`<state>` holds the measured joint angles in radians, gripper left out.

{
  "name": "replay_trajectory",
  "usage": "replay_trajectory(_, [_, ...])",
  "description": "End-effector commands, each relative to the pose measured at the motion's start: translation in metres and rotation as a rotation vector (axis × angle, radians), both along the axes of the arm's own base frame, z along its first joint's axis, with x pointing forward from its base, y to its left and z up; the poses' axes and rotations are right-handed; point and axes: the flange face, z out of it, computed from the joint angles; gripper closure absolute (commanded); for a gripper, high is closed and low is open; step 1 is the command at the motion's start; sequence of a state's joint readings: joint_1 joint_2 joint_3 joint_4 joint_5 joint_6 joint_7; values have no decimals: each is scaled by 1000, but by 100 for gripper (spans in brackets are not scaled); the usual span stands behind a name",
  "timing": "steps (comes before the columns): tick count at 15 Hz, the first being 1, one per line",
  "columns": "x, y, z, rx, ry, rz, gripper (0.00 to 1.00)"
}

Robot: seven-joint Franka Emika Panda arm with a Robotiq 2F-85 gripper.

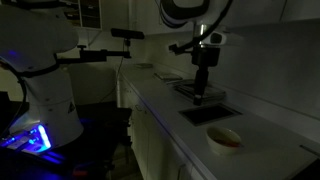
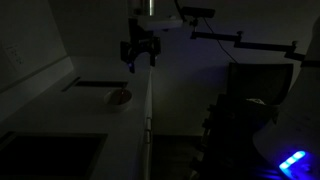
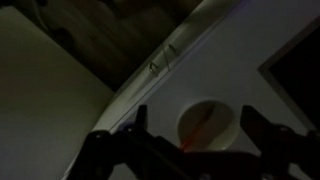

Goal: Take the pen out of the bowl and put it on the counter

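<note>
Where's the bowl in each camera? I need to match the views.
Exterior view: bowl lower right, on the counter.
Exterior view: left of centre, below-left of the pincer.
Wrist view: bottom centre, framed by the pincer.
Shared landmark: the dark recess beside the bowl.

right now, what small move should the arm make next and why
Probably lower the open gripper toward the bowl: it hangs well above the counter, and the wrist view shows the red pen lying in the bowl, framed between the open jaws, ungrasped.
</note>
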<state>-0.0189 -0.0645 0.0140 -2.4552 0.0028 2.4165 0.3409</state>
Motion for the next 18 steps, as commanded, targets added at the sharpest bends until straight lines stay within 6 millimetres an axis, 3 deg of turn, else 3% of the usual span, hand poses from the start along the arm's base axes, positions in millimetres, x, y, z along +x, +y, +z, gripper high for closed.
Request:
replay_trajectory(1, [55,-3,-38,56,43,-187,0])
replay_trajectory(5, [104,1,-76,124,83,-385,0])
replay_trajectory(8, [126,1,-98,125,84,-451,19])
replay_trajectory(11, [133,-6,-116,105,96,-476,43])
replay_trajectory(15, [135,-9,-127,89,97,-466,46])
replay_trajectory(18, [137,-6,-132,69,93,-460,54])
